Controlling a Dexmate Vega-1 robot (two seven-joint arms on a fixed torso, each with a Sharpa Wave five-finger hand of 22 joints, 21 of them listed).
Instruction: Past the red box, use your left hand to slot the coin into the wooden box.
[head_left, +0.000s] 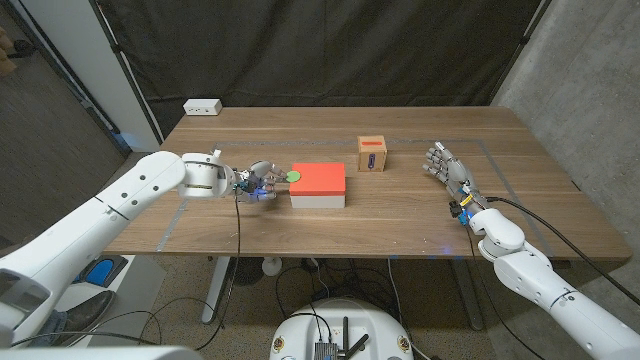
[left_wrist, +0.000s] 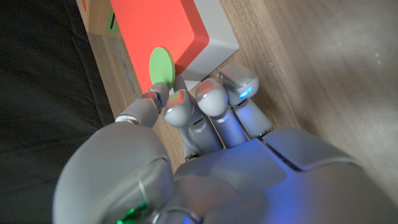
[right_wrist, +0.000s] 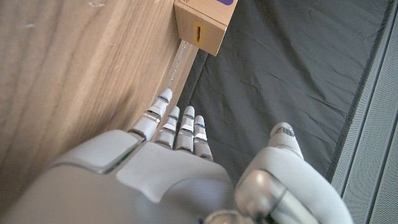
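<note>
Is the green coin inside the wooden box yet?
Not yet. The left robot hand pinches the green coin beside the red box.

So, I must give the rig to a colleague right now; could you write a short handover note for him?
Left hand: pinches the green coin at the left end of the red box.
Right hand: holds nothing, fingers apart, at the table's right side.
Wooden box: stands beyond the red box, slot facing the robot.
Done: coin gripped.
Left: carry the coin past the red box and slot it in.
</note>
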